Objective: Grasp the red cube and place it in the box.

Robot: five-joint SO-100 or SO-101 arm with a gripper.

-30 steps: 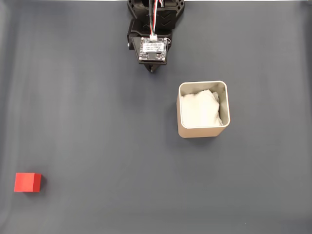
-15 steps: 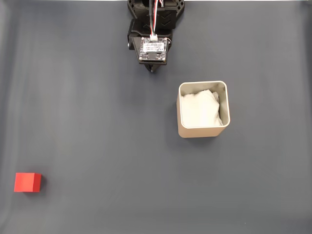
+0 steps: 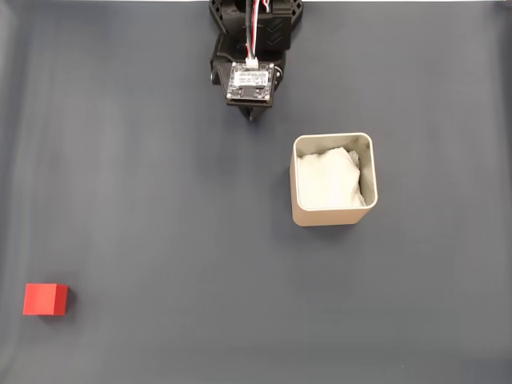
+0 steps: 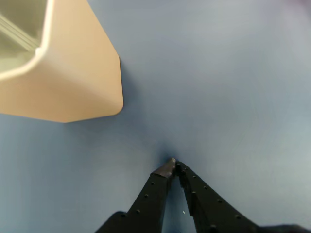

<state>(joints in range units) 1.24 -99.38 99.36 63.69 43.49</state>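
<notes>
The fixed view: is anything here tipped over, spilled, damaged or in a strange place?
Nothing stands out. The box stands upright with white padding inside it. The red cube sits flat on the dark mat, far from the box. The gripper is shut and holds nothing.

No legible text anywhere; only unreadably small print on the arm's circuit board (image 3: 251,82).

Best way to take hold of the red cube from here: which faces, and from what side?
Come straight down on the red cube and close the jaws on two opposite side faces. It sits flat, square to the fixed view's edges, with open mat all round, so either pair of faces should serve.
</notes>
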